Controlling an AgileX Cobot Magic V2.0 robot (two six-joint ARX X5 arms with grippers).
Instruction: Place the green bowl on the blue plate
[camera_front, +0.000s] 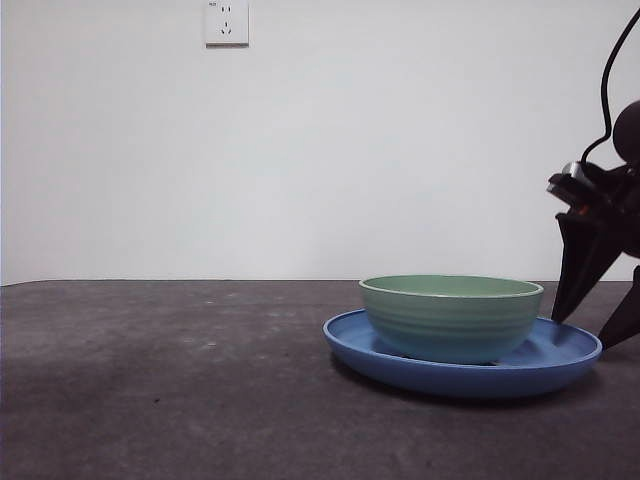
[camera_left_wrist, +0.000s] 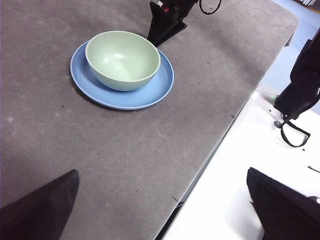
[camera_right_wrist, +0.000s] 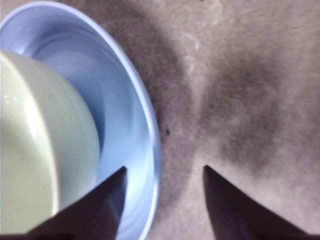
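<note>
The dark grey table (camera_front: 170, 390) runs from the front view's near edge back to a white wall (camera_front: 330, 150), its surface matte and lightly speckled. On it, right of centre in that view, sits the blue plate (camera_front: 560, 362), flat on the tabletop with its curved rim raised all round. The green bowl (camera_front: 450, 318) stands upright inside the plate, resting on the plate's floor with a ring of blue showing around its base; the left wrist view shows the bowl (camera_left_wrist: 122, 60) set slightly off the plate's (camera_left_wrist: 122, 97) centre, empty and glossy inside. Just beside the plate on its far right side hangs the right gripper (camera_front: 598, 305), its two black jaws spread apart and pointing down, holding nothing; one jaw tip sits over the plate's rim, the other over bare table, as the right wrist view (camera_right_wrist: 162, 172) shows, with the bowl (camera_right_wrist: 40, 150) and the plate (camera_right_wrist: 135, 115) close under it. The same gripper appears in the left wrist view as a dark wedge (camera_left_wrist: 165, 27) just beyond the plate. The left gripper (camera_left_wrist: 162, 200) hovers well apart from the dishes, near the table's edge, its jaws wide open and empty. Farthest back, a white wall socket (camera_front: 226, 22) is fixed high on the wall.
</note>
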